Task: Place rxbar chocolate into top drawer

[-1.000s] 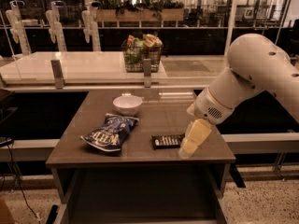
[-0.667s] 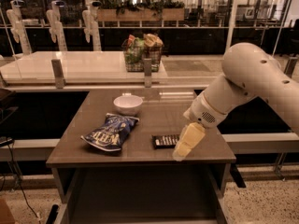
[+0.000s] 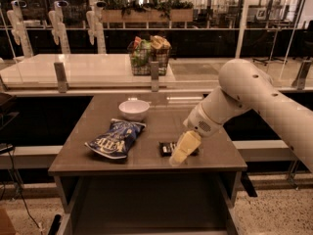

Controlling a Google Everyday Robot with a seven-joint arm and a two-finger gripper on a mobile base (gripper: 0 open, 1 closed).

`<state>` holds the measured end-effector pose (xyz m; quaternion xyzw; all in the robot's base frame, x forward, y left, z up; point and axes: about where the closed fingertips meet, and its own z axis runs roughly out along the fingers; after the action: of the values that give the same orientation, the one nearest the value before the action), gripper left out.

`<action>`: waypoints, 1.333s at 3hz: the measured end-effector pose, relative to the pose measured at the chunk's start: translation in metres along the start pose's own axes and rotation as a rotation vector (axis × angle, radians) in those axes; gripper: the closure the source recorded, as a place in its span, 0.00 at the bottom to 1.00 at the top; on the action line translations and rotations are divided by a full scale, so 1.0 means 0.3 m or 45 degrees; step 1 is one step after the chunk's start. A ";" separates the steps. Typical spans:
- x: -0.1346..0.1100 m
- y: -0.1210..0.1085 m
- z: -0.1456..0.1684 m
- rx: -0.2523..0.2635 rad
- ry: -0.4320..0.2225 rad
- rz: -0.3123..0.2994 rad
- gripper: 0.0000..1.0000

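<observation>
Rxbar chocolate, small flat black wrapper (image 3: pixel 167 148): lies on brown bench (image 3: pixel 161 121), near front edge | pale end effector (image 3: pixel 177 156): dips lower than a second ago, now over bar's right end; grip state cannot tell | wide grey-brown top drawer (image 3: pixel 146 204): open below, grasp pending.

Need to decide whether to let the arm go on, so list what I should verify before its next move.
1. Rxbar lies flat on the table, near its front edge: ok.
2. Gripper is over the rxbar: ok, covering its right part.
3. Grip on the rxbar: not yet; fingers open or closed, cannot tell.
4. Drawer is pulled out below the front edge: ok.
5. Chip bag is apart from the rxbar: ok, gap on the left.
6. Bowl is out of the way: ok, further back.
</observation>
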<state>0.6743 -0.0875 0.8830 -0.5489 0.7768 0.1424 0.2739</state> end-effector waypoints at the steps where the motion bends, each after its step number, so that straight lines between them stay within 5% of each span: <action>1: 0.003 -0.056 0.046 0.003 -0.016 0.018 0.00; 4: 0.114 -0.181 0.218 -0.034 0.024 0.118 0.00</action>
<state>0.7338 -0.0993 0.8145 -0.5170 0.8020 0.1601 0.2525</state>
